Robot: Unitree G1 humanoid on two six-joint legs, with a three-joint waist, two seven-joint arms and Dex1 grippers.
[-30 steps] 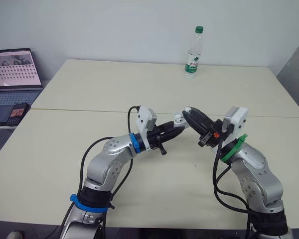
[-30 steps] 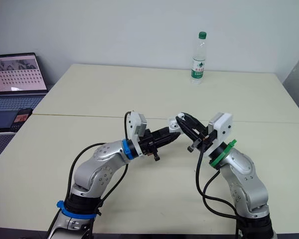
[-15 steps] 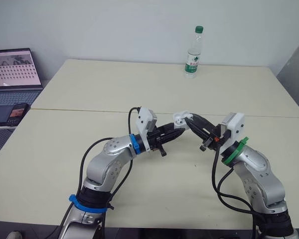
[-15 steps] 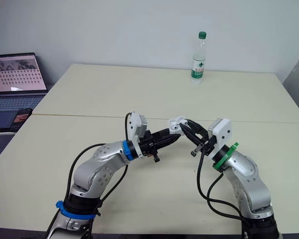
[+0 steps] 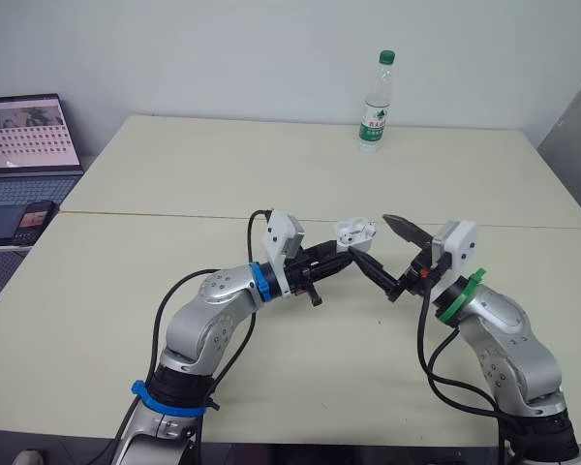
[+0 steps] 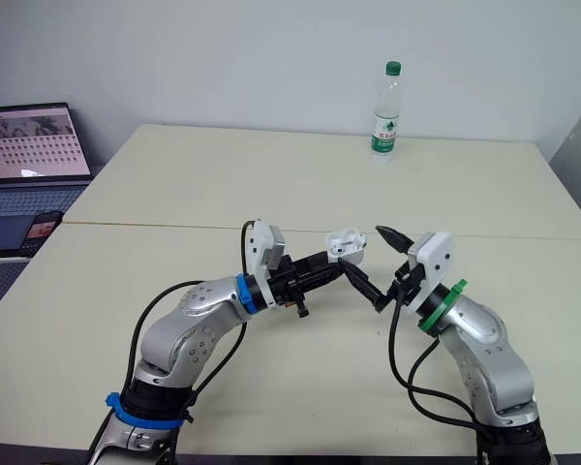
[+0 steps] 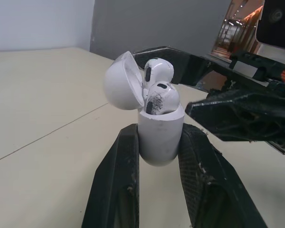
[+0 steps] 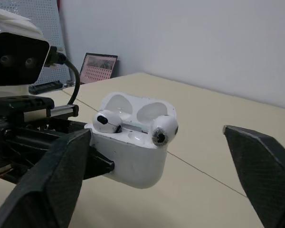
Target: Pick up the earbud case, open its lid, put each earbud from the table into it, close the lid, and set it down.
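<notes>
Earbud case (image 5: 353, 232), white, was clamped above the tabletop (image 5: 174, 174) between the left hand's (image 5: 347, 254) two black fingers, its lid (image 7: 121, 81) tipped open and both earbuds (image 7: 160, 97) seated inside. Right hand (image 5: 371, 238) was spread wide, holding nothing, one finger just beside the case. Water bottle (image 5: 375, 103) stood upright near the far edge, well apart. Laptop (image 5: 24, 145) and phone (image 5: 34, 221) lay beyond the tabletop's left side.

Earbud case (image 8: 133, 159) lid up, 2 earbuds (image 8: 107, 121) seated inside; R gripper (image 8: 156, 132) spread wide
</notes>
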